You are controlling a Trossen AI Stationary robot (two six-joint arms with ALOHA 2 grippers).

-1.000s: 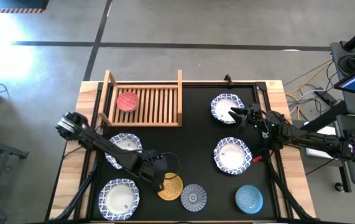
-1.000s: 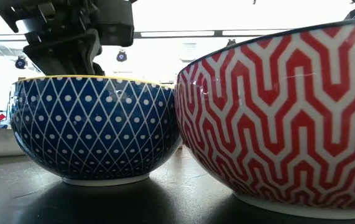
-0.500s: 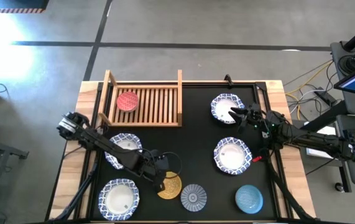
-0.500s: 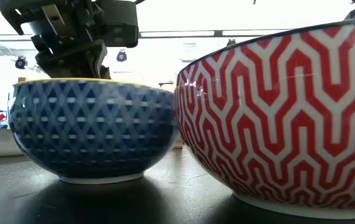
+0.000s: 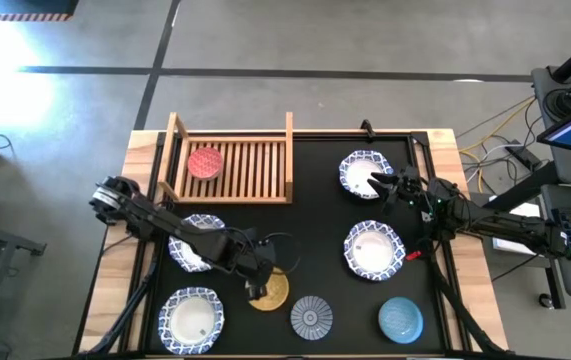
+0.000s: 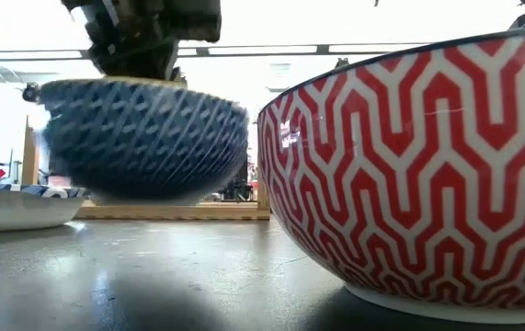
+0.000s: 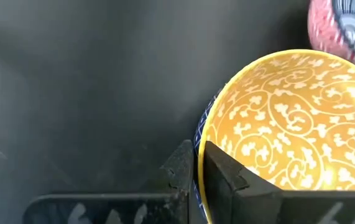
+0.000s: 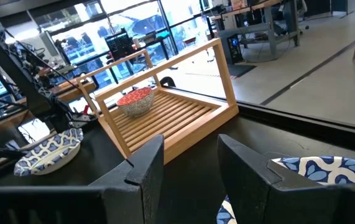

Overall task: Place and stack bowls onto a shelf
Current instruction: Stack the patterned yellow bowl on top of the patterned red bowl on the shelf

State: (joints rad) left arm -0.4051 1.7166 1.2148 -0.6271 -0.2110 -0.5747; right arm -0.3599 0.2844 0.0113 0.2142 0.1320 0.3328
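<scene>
The yellow bowl [image 5: 273, 291], blue-patterned on its outside [image 6: 147, 138], hangs just above the black mat, with my left gripper [image 7: 197, 177] shut on its rim. The wooden shelf [image 5: 230, 160] stands at the far left with the red bowl [image 5: 205, 162] resting on its slats. My right gripper [image 5: 377, 186] waits open over the right side, beside a white blue-rimmed bowl [image 5: 365, 172]. My left gripper holds the yellow bowl by its rim [image 7: 201, 140], one finger [image 7: 224, 177] inside the bowl and the other finger [image 7: 178, 169] against the blue outer wall. The fingers come slanting down from above. The bowl hangs roughly upright, its foot [image 6: 142, 195] clear of the mat.
Two more white blue-rimmed bowls sit on the left [image 5: 192, 318], [image 5: 190, 250], the second partly under my left arm, and one on the right [image 5: 373, 250]. A grey-blue radial bowl [image 5: 311, 317] and a light blue bowl [image 5: 401, 320] stand near the front edge.
My left gripper has taken hold of the yellow bowl's rim and risen. The bowl, which stood on the mat, now hangs clear of it and has shifted a little toward the far edge.
</scene>
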